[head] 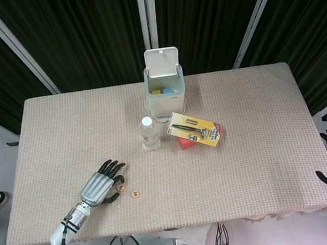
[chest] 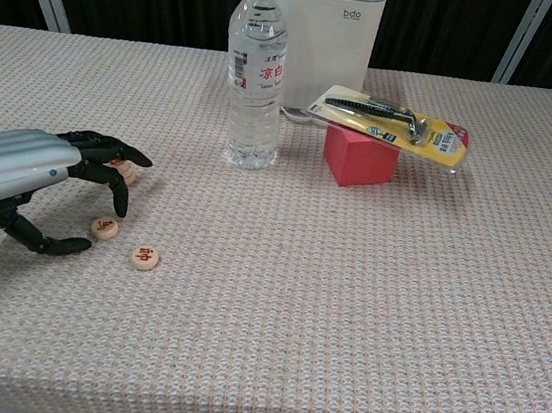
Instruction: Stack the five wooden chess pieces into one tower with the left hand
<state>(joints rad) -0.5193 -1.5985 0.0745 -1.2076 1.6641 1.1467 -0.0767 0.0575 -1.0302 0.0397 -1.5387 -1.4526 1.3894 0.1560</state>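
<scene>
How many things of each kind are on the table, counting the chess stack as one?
Loose wooden chess pieces: 2
Chess-piece stack, partly hidden: 1
Water bottle: 1
White bin: 1
Red block: 1
Packaged razor: 1
Total: 7

Bottle point(chest: 259, 74) before bin point(chest: 329, 22), razor pack point(chest: 392, 122) on block point(chest: 361, 157) — right of bottle

The left hand point(head: 100, 189) hovers fingers spread beside two chess pieces point(head: 121, 187) on the table point(head: 246, 166).
</scene>
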